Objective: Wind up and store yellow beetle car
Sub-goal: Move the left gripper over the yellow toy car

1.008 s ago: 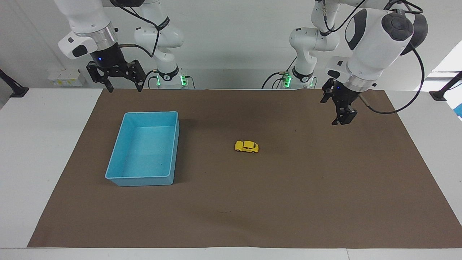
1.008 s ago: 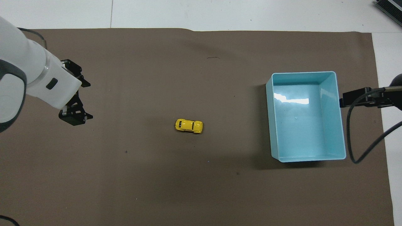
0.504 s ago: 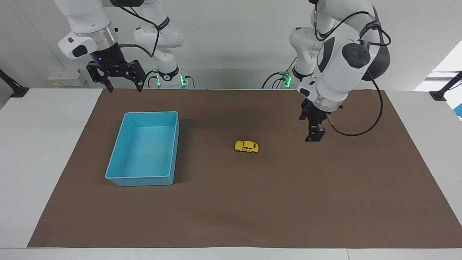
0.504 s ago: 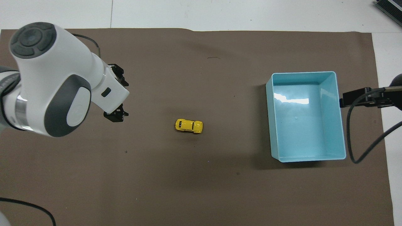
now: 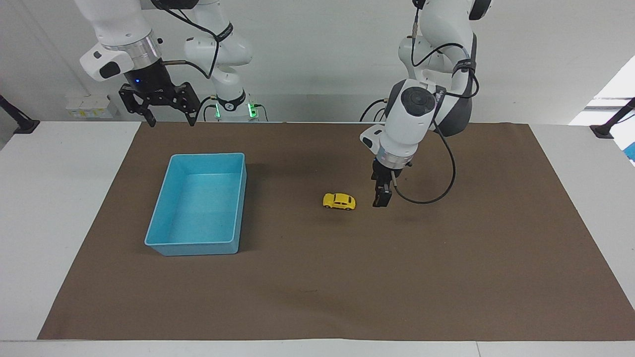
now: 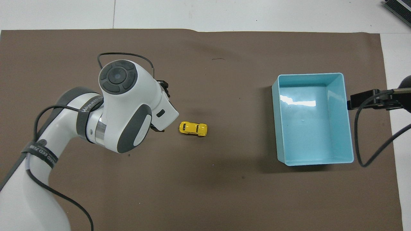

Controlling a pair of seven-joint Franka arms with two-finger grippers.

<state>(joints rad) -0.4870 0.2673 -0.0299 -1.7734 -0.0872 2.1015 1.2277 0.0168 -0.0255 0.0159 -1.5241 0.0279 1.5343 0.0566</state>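
The yellow beetle car stands on its wheels on the brown mat near the middle of the table; it also shows in the overhead view. My left gripper hangs low over the mat just beside the car, toward the left arm's end, and does not touch it. In the overhead view the left arm covers most of this gripper. My right gripper is open and empty, held high over the right arm's end of the mat, by the bin; the right arm waits.
A light blue bin stands empty on the mat toward the right arm's end; it also shows in the overhead view. The brown mat covers most of the white table.
The left arm has swung in from its end of the table toward the car and come down; its gripper now hangs beside the car. The car, bin and right arm have not moved.
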